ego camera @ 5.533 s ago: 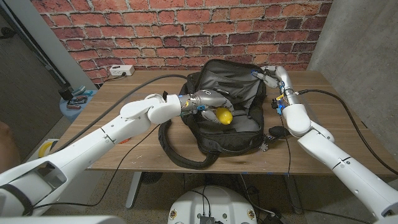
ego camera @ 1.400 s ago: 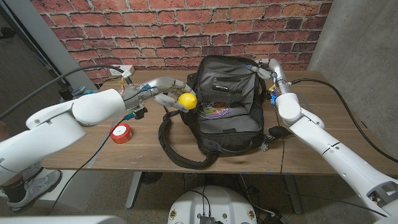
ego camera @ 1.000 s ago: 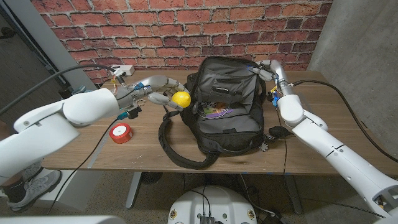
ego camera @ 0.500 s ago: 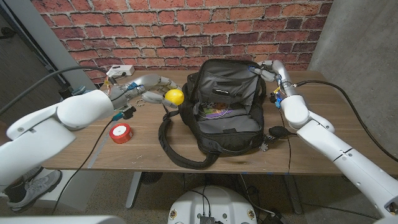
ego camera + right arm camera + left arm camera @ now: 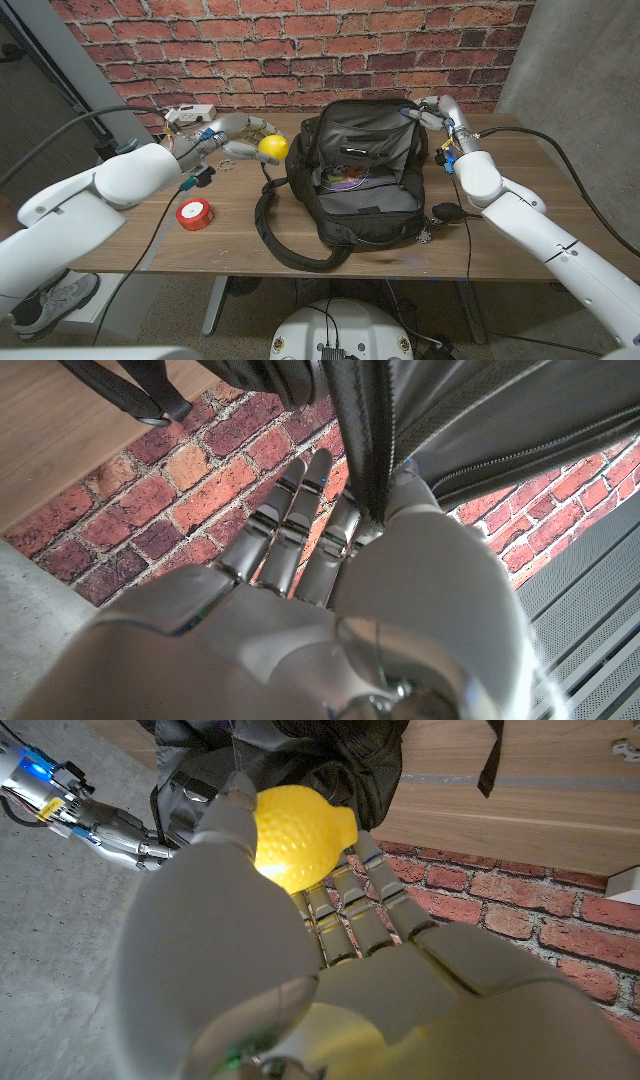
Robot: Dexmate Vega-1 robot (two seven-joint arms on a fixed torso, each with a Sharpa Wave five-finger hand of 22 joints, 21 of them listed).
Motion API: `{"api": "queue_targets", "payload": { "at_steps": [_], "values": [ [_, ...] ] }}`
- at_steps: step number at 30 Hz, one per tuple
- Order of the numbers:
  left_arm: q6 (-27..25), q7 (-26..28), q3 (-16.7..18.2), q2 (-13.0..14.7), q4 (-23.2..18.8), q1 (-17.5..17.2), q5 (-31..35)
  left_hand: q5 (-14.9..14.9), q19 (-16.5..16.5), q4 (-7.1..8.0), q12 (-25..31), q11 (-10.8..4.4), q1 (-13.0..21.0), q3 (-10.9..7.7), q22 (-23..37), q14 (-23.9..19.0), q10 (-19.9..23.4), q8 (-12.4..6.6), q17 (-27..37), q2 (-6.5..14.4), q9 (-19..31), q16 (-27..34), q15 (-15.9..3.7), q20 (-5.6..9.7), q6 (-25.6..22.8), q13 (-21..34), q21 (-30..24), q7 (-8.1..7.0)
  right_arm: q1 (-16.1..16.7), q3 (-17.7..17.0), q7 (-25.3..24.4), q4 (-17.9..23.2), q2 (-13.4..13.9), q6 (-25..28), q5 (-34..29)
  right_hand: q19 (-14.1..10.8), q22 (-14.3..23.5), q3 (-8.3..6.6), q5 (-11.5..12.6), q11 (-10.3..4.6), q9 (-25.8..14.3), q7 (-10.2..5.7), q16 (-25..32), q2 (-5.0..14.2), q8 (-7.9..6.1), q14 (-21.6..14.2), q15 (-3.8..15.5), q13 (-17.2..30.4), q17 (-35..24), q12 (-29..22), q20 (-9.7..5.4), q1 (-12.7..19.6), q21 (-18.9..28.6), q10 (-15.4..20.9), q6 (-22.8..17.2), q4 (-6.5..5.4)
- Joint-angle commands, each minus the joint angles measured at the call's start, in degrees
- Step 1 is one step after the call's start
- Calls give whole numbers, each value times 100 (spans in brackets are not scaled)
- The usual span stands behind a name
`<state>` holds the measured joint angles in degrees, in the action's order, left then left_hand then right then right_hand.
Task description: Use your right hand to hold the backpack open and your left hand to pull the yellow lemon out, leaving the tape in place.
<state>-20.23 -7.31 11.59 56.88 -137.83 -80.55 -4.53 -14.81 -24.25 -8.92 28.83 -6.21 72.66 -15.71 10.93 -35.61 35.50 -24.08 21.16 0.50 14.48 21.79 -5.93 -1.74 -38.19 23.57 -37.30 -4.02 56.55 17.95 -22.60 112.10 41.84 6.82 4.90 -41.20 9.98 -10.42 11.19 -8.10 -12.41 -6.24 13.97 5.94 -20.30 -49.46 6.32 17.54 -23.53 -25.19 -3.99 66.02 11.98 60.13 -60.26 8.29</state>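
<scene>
Wooden desk (image 5: 560,180) before brick wall: left robot hand (image 5: 232,140) is grasping the lemon (image 5: 271,147) beside the backpack (image 5: 365,175); right robot hand (image 5: 428,110) is gripping its rim.

A black backpack (image 5: 365,175) lies at the centre of the head view on the wooden table, its main compartment unzipped and gaping wide, with grey lining and a colourful round item visible inside. Its straps curl towards the lower left of the frame. The yellow lemon (image 5: 272,147), small and dimpled, sits outside the bag just left of its upper left edge, raised above the tabletop.
</scene>
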Motion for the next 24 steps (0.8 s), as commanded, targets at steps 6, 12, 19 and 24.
{"api": "queue_targets", "payload": {
  "at_steps": [6,12,19,24],
  "values": [
    [169,227,-747,149,539,892,-240,-29,12,14,182,11,50,-60,13,-41,72,-388,31,480,518,-32,28,13,-617,1092,-38,488,143,-107,202,544,214,729,325,-43,19,28,13,58,-28,53,-16,69,14,-51,660,33,-10,8,-308,-12,0,-9,0,-4],
    [204,292,-1073,247,734,1281,-381,-29,13,10,185,19,51,-63,12,-43,78,-389,40,483,518,-39,19,14,-608,1101,-47,487,175,-137,320,764,355,1064,488,-5,18,31,6,65,-30,64,-29,90,37,-31,635,50,-7,12,-267,-40,-16,-42,48,-25],
    [113,352,-1457,410,858,1696,-483,-28,17,13,189,20,39,-62,11,-45,87,-401,44,479,517,-54,29,14,-628,1110,-55,491,284,-132,400,973,508,1271,630,18,17,41,-9,79,-33,66,-34,95,52,-4,629,70,-15,11,-243,-60,-24,-66,76,-35],
    [84,402,-1658,458,945,1949,-600,-29,20,8,192,27,37,-66,11,-60,93,-411,46,474,518,-63,28,13,-636,1118,-62,490,382,-167,441,1087,586,1343,769,23,16,43,-18,83,-35,94,-35,102,64,13,632,84,-23,8,-235,-66,-26,-78,99,-36]
  ]
}}
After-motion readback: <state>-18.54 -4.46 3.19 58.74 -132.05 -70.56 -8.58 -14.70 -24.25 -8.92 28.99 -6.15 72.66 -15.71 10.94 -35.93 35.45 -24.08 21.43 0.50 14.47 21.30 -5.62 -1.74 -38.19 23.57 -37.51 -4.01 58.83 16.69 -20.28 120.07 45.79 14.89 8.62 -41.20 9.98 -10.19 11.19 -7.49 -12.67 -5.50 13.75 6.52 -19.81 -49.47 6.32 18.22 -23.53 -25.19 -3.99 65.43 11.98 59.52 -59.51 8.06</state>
